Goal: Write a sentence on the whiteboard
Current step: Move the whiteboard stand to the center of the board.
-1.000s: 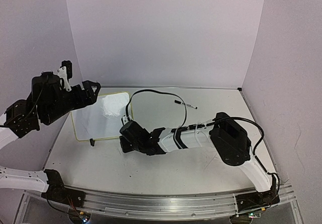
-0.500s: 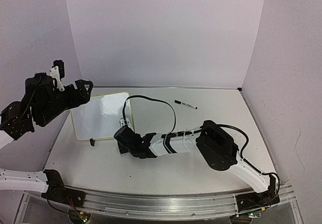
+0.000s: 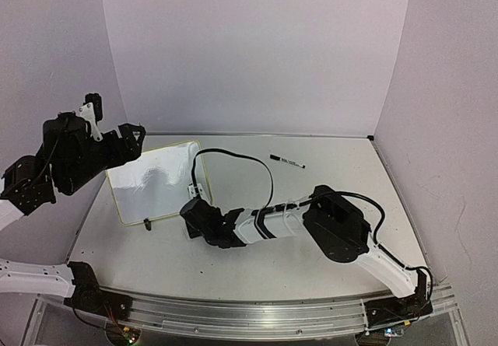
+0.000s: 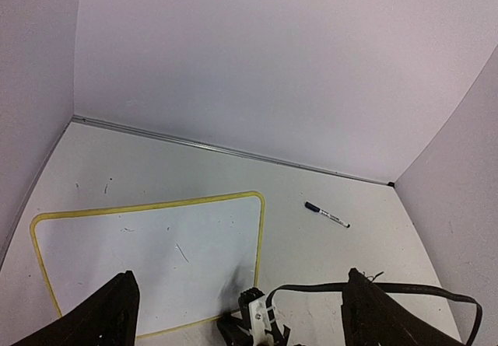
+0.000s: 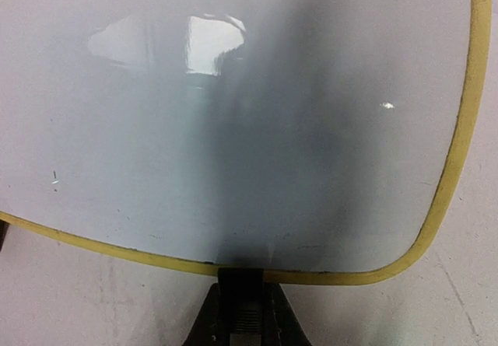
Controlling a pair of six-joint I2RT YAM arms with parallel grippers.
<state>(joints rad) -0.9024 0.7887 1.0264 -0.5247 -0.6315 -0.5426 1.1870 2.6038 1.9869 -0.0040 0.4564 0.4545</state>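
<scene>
The whiteboard [image 3: 152,183], white with a pale yellow-green frame, lies on the table at the left; it also shows in the left wrist view [image 4: 148,256] and fills the right wrist view [image 5: 233,113]. My right gripper [image 3: 190,212] reaches low across the table and is shut on the board's near edge, at a black clip [image 5: 240,277]. My left gripper [image 3: 134,138] is open and empty, raised above the board's far left side [image 4: 241,274]. A black-capped marker [image 3: 286,161] lies on the table beyond the board to the right, also seen from the left wrist [image 4: 327,215].
A second black clip foot [image 3: 146,223] sits on the board's near left edge. A black cable [image 3: 249,163] loops over the table from the right arm. White walls close in the back and both sides.
The right arm stretched left and closed on the board's near edge, and the board has shifted and turned slightly. The left gripper stayed about where it was.
</scene>
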